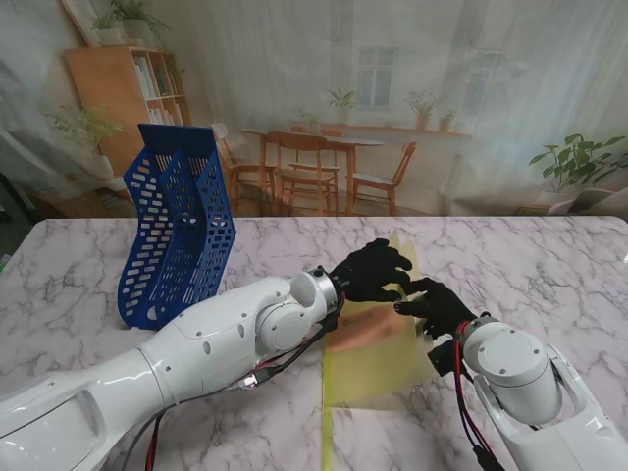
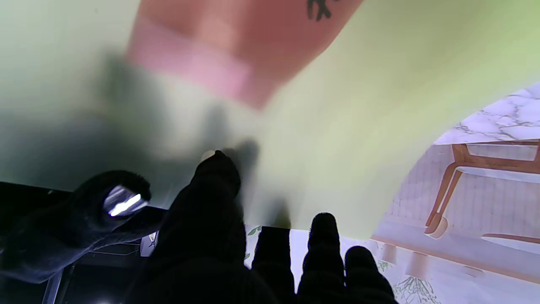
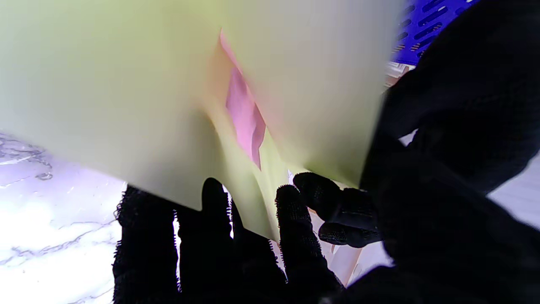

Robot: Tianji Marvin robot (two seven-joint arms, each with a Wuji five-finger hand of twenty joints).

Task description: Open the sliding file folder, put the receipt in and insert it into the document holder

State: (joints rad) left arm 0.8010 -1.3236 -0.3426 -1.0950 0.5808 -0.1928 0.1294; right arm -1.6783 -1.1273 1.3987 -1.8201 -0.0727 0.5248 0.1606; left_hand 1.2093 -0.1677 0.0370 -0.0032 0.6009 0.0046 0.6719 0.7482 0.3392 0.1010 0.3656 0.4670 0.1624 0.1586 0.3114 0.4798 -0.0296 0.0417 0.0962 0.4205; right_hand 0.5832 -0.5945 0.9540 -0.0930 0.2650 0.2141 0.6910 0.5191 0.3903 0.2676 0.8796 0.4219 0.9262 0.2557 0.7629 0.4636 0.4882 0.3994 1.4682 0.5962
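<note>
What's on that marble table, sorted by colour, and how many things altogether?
Blue: 1, the document holder
Yellow-green: 1, the file folder
Pink: 1, the receipt inside the folder
Total: 3

Both arms reach in from the near corners and meet over the middle of the table. The left hand [image 1: 371,270] lies palm down, fingers spread to the right. The right hand [image 1: 435,303] sits just beside it, fingers pointing left, pinching.
</note>
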